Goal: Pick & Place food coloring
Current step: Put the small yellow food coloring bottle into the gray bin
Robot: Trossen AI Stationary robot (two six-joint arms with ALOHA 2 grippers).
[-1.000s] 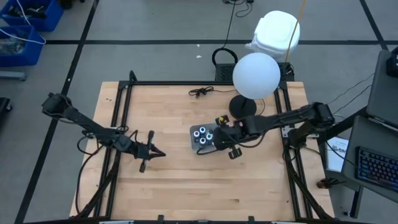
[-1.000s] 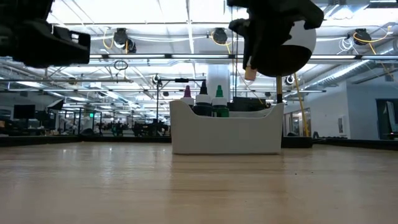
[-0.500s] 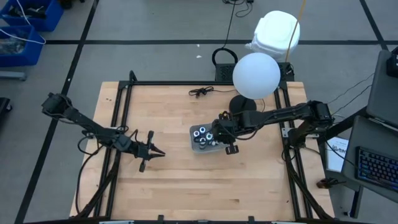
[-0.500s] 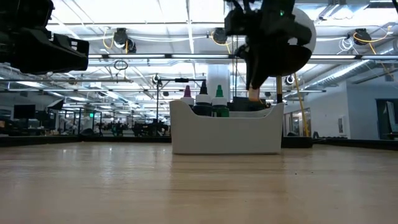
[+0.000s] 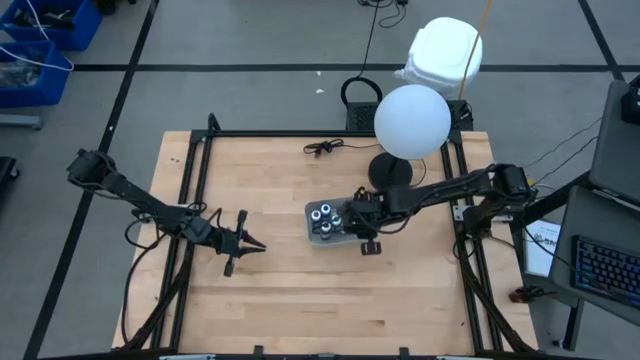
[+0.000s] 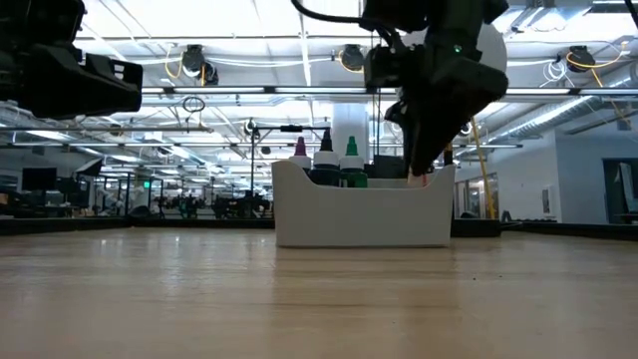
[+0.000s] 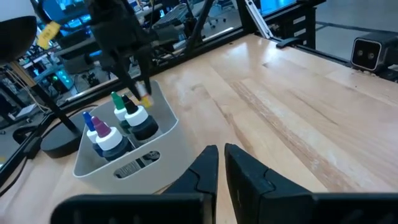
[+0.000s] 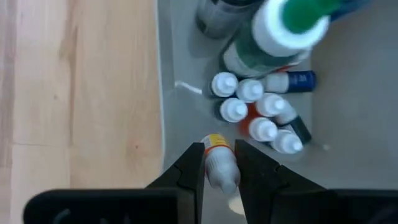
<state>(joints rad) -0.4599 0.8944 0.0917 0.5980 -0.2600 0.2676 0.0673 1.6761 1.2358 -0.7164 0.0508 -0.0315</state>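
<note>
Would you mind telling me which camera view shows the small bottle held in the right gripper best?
The right wrist view: the small yellow-labelled bottle sits clamped between the right gripper fingers, over the grey tray. The left wrist view shows it far off; the low view shows only a sliver; the high view hides it.
</note>
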